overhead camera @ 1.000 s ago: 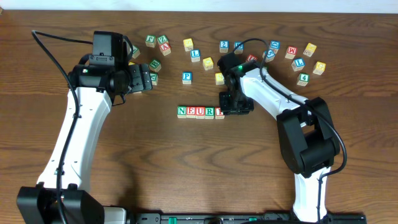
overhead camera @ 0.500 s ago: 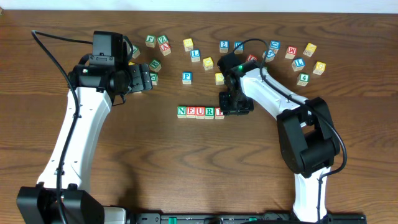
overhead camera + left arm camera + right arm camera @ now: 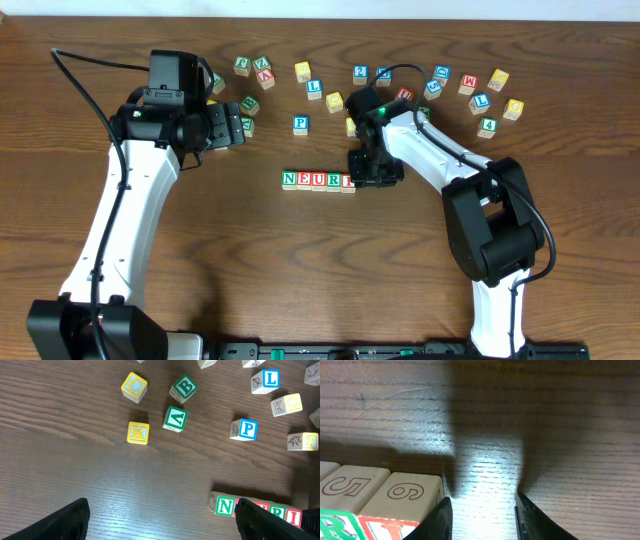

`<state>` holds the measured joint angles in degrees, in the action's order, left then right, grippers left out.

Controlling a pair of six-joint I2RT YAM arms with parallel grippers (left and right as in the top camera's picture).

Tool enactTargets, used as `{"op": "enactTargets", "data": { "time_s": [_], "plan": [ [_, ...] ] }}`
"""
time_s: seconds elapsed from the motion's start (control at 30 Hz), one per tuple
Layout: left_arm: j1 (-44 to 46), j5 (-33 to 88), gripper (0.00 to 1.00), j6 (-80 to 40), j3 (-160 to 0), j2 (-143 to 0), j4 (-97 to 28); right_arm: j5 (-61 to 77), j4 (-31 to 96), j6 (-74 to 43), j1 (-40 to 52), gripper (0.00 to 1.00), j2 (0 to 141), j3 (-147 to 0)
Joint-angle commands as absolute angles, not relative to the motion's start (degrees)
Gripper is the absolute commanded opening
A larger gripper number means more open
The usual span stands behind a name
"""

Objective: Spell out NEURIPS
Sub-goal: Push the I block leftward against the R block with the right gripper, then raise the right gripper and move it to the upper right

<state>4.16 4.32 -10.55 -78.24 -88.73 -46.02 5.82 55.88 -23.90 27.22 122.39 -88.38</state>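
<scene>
Row of cubes N-E-U-R-I laid at mid bench, its I end just beside right pincer, jaws narrowly parted, nothing held, P cube lying apart, left pincer spread wide.

- Letter row lies midway on the surface, running left to right.
- P cube behind it, apart.
- Right gripper just beside the row's right end.
</scene>
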Motion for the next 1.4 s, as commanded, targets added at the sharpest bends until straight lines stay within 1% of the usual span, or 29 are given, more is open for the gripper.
{"op": "enactTargets", "data": {
  "time_s": [0.0, 0.2, 0.57, 1.03, 1.37],
  "plan": [
    [3.92, 3.97, 0.91, -10.83, -78.98, -89.17, -45.95, 6.39, 55.94, -24.82, 27.51, 0.37, 121.3, -87.94],
    [3.92, 3.97, 0.91, -10.83, -78.98, -89.17, -45.95, 6.39, 56.36, -24.77, 25.93, 0.38, 121.27, -89.06],
    [3.92, 3.97, 0.91, -10.83, -78.98, -89.17, -45.93, 6.17, 60.8, -22.74, 23.66, 0.36, 119.61, -94.41],
    [3.92, 3.97, 0.91, -10.83, -78.98, -89.17, -45.95, 5.45, 62.98, -20.47, 22.39, 0.41, 112.22, -97.82],
    [3.92, 3.97, 0.91, -10.83, -78.98, -89.17, -45.95, 5.48, 63.02, -18.55, 20.08, 0.43, 106.15, -97.82]
  ]
}}
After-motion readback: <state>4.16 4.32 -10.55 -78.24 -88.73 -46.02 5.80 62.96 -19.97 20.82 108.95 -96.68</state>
